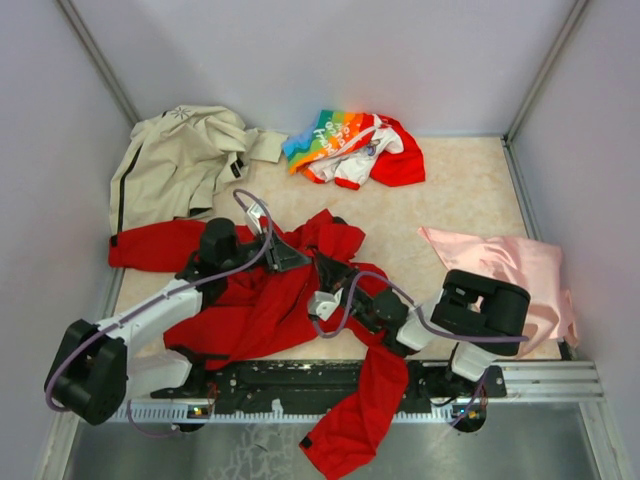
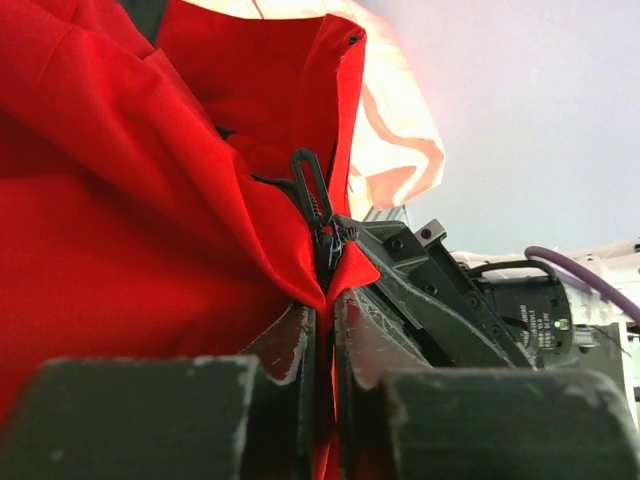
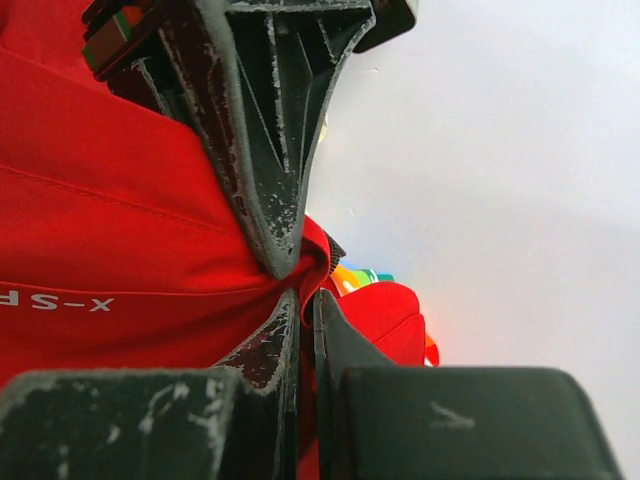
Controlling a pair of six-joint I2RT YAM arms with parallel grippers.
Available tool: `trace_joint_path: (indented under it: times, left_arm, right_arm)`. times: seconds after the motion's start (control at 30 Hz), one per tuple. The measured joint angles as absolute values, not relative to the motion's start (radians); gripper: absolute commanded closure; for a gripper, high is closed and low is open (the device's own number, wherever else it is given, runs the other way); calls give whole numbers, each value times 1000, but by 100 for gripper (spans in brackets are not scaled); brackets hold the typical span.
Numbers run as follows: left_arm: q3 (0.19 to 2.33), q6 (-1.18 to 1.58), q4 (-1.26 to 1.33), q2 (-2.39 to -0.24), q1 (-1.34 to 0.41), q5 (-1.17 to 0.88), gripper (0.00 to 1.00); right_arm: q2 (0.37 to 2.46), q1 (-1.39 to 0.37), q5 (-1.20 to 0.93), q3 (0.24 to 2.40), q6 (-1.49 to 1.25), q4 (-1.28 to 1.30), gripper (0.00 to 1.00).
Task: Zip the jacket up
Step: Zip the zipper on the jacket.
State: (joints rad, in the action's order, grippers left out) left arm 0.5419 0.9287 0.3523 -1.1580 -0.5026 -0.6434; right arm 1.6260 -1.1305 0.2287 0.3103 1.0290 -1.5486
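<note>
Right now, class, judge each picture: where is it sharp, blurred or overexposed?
Top external view: evenly lit and sharp across the bright red fabric jacket. Left wrist view: black zipper pull sharp, left pincer blurred at its base, pale pink cloth behind washed out. Right wrist view: right pincer soft-edged, wall glaring white.

Red jacket (image 3: 120, 250): white lettering (image 3: 60, 303) in the right wrist view, upside down and cut off by the left frame edge. "X-S" is legible; the next letter is unclear.

Rainbow garment (image 1: 330, 135): white lettering across the coloured stripes, too small to read.

Beige jacket (image 1: 180, 160): small white star-like sign (image 1: 180, 112) near the collar.

Black arm housing (image 2: 525, 330): white printed label, illegible.
</note>
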Motion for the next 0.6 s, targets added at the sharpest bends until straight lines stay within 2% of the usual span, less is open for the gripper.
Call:
trace_joint_path:
  times: [0.13,0.3,0.43,0.6]
  left_arm:
    - [518,860,373,-1141,-503,-622,100]
    - [498,744,366,-1085,-504,-585,100]
    - [496,655,358,-1064,-521,-540,100]
    - [492,535,331,-1050,-616,-404,100]
  right_arm:
    - [1624,-1135,236,307,999,-1547,81]
    - [1529,-1150,239,273,909,-1524,76]
    - [1346,-1153,219,274,786,-1354,74]
    - [1144,-1129,150,372,583,-968,72]
